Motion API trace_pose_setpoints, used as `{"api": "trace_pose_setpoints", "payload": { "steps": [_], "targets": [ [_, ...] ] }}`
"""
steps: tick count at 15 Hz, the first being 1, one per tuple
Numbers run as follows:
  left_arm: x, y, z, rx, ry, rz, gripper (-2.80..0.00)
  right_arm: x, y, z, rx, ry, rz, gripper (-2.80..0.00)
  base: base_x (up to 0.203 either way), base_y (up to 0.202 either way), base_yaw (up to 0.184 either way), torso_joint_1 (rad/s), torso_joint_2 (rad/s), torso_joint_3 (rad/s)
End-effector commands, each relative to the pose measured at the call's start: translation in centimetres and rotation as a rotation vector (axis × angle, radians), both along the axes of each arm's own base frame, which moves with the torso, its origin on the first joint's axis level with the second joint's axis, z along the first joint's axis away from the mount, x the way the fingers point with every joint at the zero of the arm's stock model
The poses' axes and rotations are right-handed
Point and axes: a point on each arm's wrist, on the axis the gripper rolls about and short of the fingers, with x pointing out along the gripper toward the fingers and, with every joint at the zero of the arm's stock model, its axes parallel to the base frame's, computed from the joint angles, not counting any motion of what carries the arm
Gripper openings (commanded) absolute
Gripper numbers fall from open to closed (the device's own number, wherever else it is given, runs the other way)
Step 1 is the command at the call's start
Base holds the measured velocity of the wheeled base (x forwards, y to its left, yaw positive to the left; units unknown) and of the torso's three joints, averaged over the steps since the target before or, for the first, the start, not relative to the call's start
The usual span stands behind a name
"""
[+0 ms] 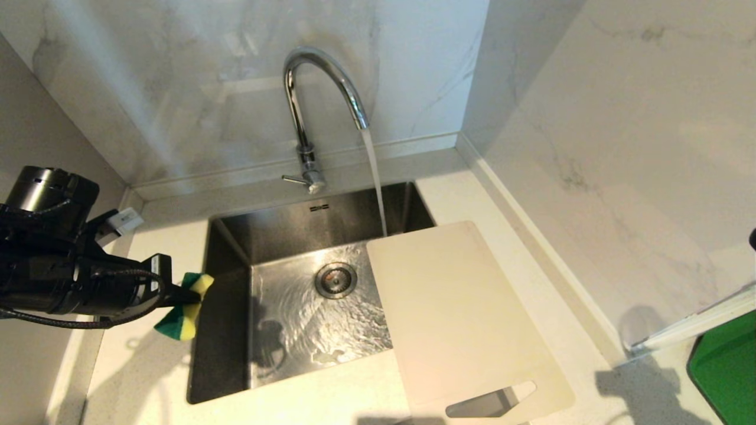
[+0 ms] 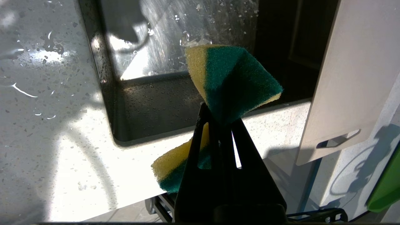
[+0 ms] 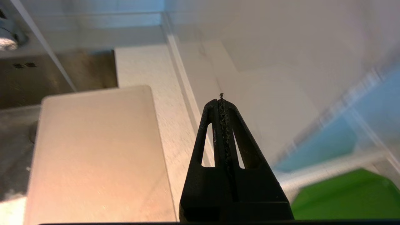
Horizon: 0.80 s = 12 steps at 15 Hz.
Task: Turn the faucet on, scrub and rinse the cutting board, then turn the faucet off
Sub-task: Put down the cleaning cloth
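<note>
Marble walls are framing the sink [image 1: 227,283]; the head and right wrist views are showing the faucet [image 1: 322,88] running, left gripper [image 2: 220,120] clenching the sponge [image 2: 232,78], right gripper [image 3: 222,100] clenched empty beside the cutting board [image 3: 97,150].

Chrome faucet [image 1: 322,88], cream cutting board [image 1: 460,319], green-and-yellow sponge [image 1: 184,313], grey-veined white marble wall [image 1: 620,118], speckled white counter [image 2: 47,109].

You're looking at a steel sink [image 1: 227,307] set into a pale speckled countertop [image 1: 147,378], with a round drain [image 1: 336,280] in its wet floor. Marble wall panels [image 1: 620,118] close in the corner behind and to the right. A green-and-yellow sponge [image 1: 184,316] hangs over the sink's left edge (pinched at its middle). At far right sits something bright green [image 1: 726,372], only partly in view.
</note>
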Motion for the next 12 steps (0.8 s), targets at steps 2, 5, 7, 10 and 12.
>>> {"api": "trace_pose_setpoints", "payload": {
  "steps": [2,5,7,10,12],
  "targets": [
    [-0.1,0.0,0.1,-0.002,-0.002,0.001,-2.80,-2.8,-0.7,-3.3,-0.001,0.000,-0.057,-2.80,0.000,0.000,0.000,0.000,0.00,0.000],
    [-0.2,0.1,0.2,0.006,-0.007,0.010,-2.80,-4.2,-1.1,-6.2,-0.003,0.023,-0.118,-2.80,0.000,0.000,0.000,0.000,0.00,0.000],
    [-0.2,0.1,0.2,0.007,-0.007,0.010,-2.80,-4.9,-1.2,-7.1,0.040,0.014,-0.170,-2.80,0.000,0.000,0.000,0.000,0.00,0.000],
    [-0.2,0.4,0.0,0.007,0.002,0.023,-2.80,-5.9,-1.3,-8.7,0.076,0.006,-0.207,-2.80,0.000,0.000,0.000,0.000,0.00,0.000],
    [-0.2,0.4,0.0,0.009,0.000,0.022,-2.80,-6.6,-1.1,-10.6,0.077,0.008,-0.170,-2.80,0.000,0.000,0.000,0.000,0.00,0.000]
  ]
}}
